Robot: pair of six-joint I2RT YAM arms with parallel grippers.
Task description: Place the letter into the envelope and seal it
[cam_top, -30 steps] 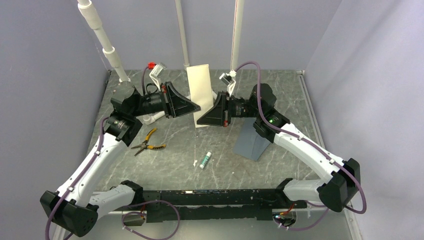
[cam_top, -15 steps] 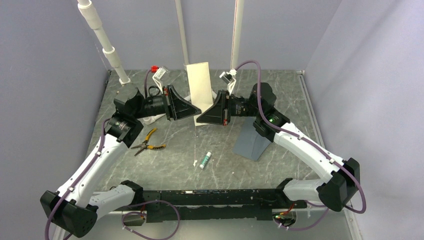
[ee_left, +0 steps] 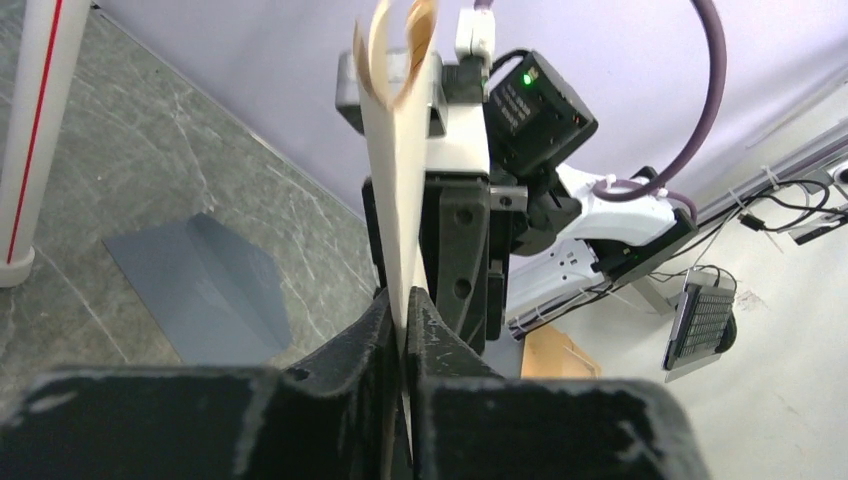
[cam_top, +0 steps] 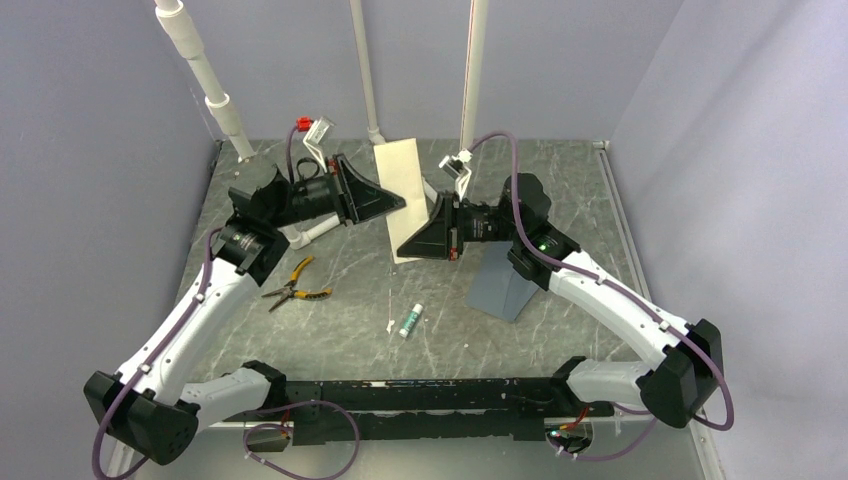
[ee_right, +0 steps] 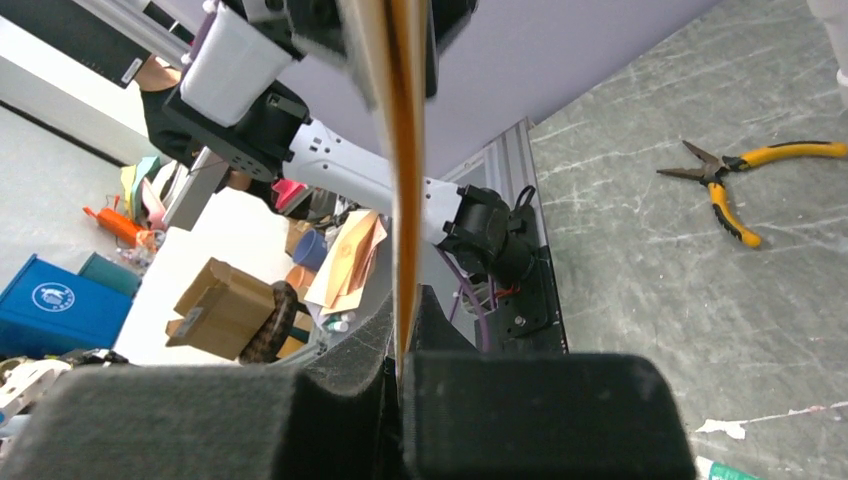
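The letter (cam_top: 399, 190), folded into a long cream strip, is held upright above the middle of the table between both grippers. My left gripper (cam_top: 402, 203) comes in from the left and pinches the strip's left edge. In the left wrist view the letter (ee_left: 400, 200) runs edge-on between the nearly closed fingers of that gripper (ee_left: 403, 300). Lower down, my right gripper (cam_top: 401, 246) is shut on the strip. The right wrist view shows the letter (ee_right: 403, 150) as a thin tan edge inside my right gripper (ee_right: 402, 300). The blue-grey envelope (cam_top: 505, 285) lies bent like a tent under the right arm, and the envelope (ee_left: 200, 290) also appears in the left wrist view.
Yellow-handled pliers (cam_top: 295, 285) lie on the table left of centre, and the pliers (ee_right: 740, 190) show in the right wrist view too. A small glue stick (cam_top: 411, 320) lies near the front middle. White pipe pieces (cam_top: 315, 232) sit under the left gripper. White posts (cam_top: 232, 125) stand at the back.
My left gripper has shifted toward the back along the letter. The right gripper has dropped slightly toward the front, and the strip now leans more.
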